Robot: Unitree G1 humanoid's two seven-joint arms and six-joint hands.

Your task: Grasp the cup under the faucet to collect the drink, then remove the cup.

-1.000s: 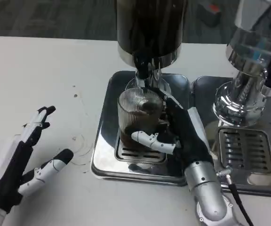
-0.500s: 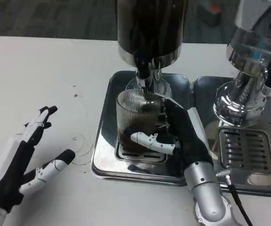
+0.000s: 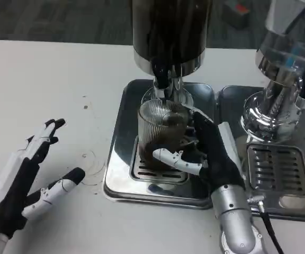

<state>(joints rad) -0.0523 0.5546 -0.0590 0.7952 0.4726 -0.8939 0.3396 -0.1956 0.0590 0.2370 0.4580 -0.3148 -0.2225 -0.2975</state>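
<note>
From my seat I read the grasp as made: my right hand (image 3: pixel 208 153) is wrapped round the ribbed clear glass cup (image 3: pixel 162 138), thumb across its front low down and the other fingers behind its right side, so it has firm hold of it. The cup stands on the slotted grate (image 3: pixel 142 170) of the left steel drip tray (image 3: pixel 118 132), directly beneath the faucet (image 3: pixel 163 84) of the dark drink dispenser (image 3: pixel 169 32), which sits toward the far edge of the table (image 3: pixel 46 79). Dark drink shows in the lower part of the cup, so I judge collecting to be under way or nearly finished; I cannot tell whether liquid is running from the faucet at this instant. What is left, as I judge it, is to draw the cup out from under the faucet and off the tray. My left hand (image 3: pixel 20 180) hovers near the table's near left corner, fingers spread, holding nothing, well apart from the tray. A second, chrome dispenser (image 3: pixel 279 79) stands on its own tray (image 3: pixel 279 169) to the right. I can read no brand, label or writing anywhere.
</note>
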